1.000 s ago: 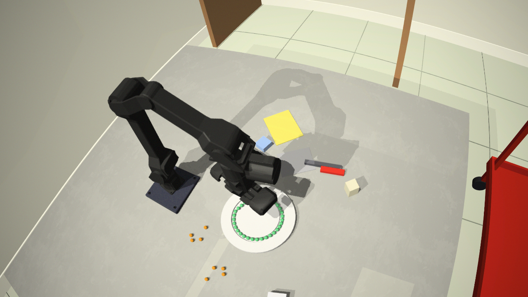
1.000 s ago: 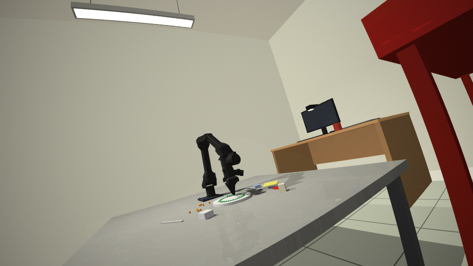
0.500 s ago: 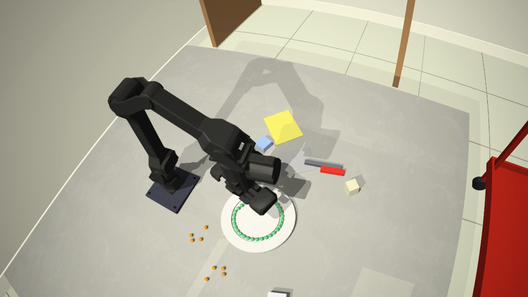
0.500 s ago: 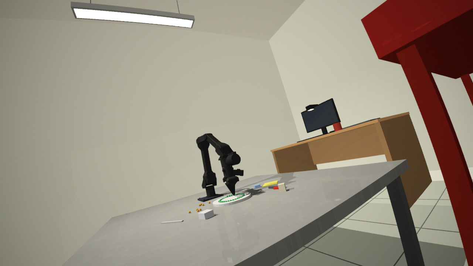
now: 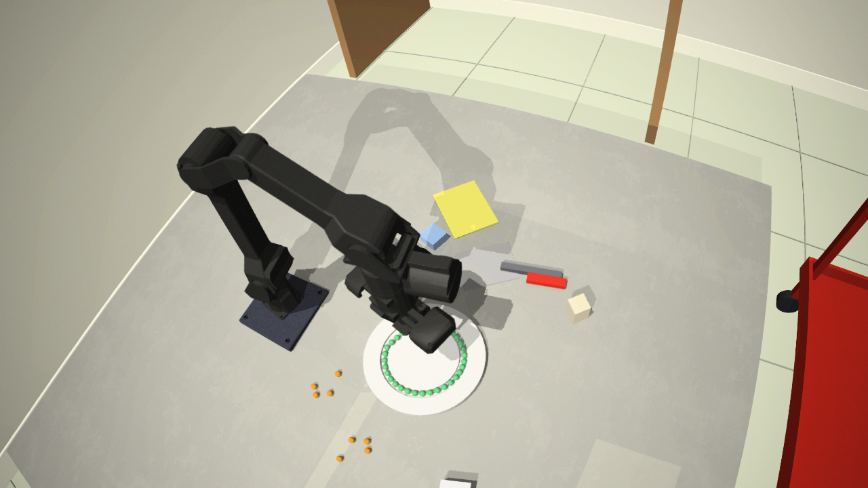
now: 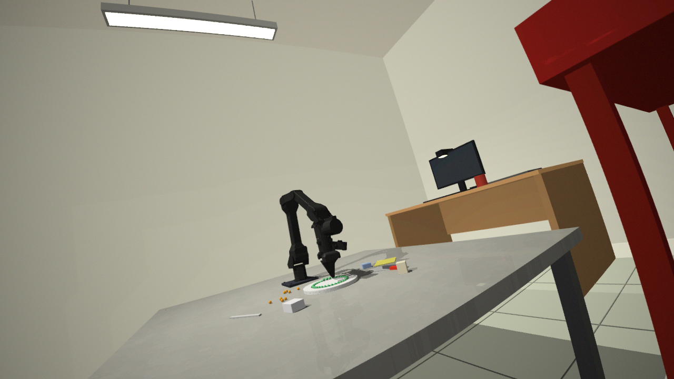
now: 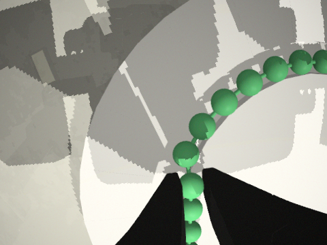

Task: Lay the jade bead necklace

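Observation:
The jade bead necklace (image 5: 422, 393) (image 6: 316, 287) (image 7: 224, 102) is a ring of green beads on the white round bead board (image 5: 376, 382) (image 6: 308, 290) (image 7: 112, 119). In the top view its near and side beads follow the groove. My gripper (image 7: 190, 181) (image 6: 333, 277) points down at the board's far side. It is shut on the necklace, with a few beads between its black fingers in the wrist view. The beads at the fingers run straight, inside the line of the curve. The gripper body hides that stretch in the top view.
Orange beads (image 5: 329, 393) lie left of the board. A yellow square (image 5: 465, 209), a blue block (image 5: 434, 236), a grey bar (image 5: 531, 268), a red bar (image 5: 546, 280) and a cream block (image 5: 578, 308) lie beyond it. A white block (image 6: 293, 305) stands on the near side.

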You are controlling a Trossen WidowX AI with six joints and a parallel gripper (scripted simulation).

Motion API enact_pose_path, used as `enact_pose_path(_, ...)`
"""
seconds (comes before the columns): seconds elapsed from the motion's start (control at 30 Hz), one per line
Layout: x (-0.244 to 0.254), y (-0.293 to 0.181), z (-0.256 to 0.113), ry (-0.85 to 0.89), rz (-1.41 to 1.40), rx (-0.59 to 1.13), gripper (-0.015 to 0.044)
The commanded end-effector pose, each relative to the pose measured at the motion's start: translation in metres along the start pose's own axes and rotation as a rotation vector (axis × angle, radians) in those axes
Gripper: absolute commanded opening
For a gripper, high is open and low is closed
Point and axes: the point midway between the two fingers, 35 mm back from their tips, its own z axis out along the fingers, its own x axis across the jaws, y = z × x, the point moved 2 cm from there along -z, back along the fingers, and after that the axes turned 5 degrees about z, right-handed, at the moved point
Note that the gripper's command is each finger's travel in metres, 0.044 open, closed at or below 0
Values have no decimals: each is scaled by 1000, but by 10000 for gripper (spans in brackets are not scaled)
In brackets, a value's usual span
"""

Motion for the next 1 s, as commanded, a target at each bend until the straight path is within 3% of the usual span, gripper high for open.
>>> enact_pose_path(0.0,0,0,-5,0,-4,3,0)
enact_pose_path(0.63,7,-1,4,0,-4,3,0)
enact_pose_path(0.97,6,0,0,-2,-11,-2,263)
